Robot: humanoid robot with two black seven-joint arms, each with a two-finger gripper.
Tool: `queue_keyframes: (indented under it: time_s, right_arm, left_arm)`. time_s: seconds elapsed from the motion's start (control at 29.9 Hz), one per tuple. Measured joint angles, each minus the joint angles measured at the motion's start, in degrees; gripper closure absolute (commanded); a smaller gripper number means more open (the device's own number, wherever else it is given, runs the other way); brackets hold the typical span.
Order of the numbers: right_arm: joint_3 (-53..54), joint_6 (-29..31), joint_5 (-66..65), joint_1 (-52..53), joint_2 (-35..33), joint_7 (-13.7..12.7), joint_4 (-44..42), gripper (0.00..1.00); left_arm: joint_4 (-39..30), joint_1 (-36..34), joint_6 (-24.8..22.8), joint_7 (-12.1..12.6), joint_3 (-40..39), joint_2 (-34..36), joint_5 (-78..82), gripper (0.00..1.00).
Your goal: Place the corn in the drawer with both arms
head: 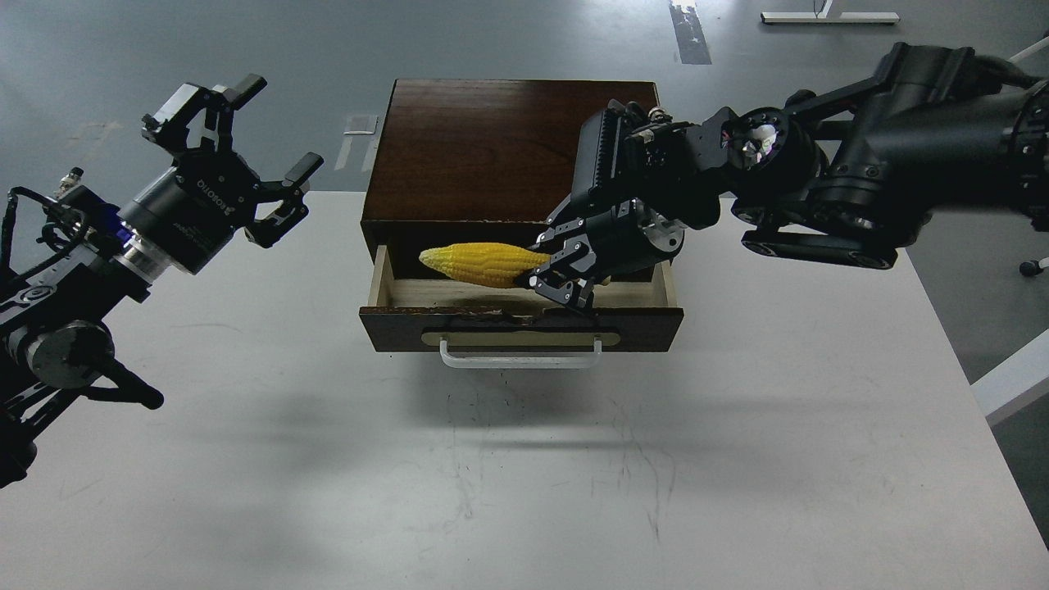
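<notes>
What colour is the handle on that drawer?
White, a plain bar handle on the dark brown drawer front; clearest in the head view.

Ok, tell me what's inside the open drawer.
Over the drawer, the right gripper holds the corn. Bare pale floor shows beneath. The back, under the box, is hidden.
</notes>
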Motion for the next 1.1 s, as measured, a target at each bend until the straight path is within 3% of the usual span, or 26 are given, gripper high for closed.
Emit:
queue_keyframes:
  time_s: [0.1, 0.7, 0.9, 1.1]
  right_arm:
    - [0.0, 0.0, 0.02, -0.39, -0.07, 0.0, -0.03, 0.41]
    - [2.15, -2.19, 0.9, 1.77, -1.64, 0.0, 0.9, 0.28]
    - [8.28, -2.01, 6.76, 5.0, -6.54, 0.0, 1.83, 0.1]
    - [13.43, -1.77, 22.28, 4.78, -15.05, 0.0, 2.54, 0.07]
  left_arm:
    - [0.0, 0.0, -0.01, 0.01, -0.02, 0.01, 0.0, 0.02]
    - [-0.01, 0.02, -0.37, 0.08, 0.05, 0.02, 0.0, 0.02]
    - [0.0, 0.08, -0.37, 0.08, 0.05, -0.04, 0.0, 0.02]
    - [0.0, 0.08, -0.76, 0.09, 0.05, -0.07, 0.0, 0.02]
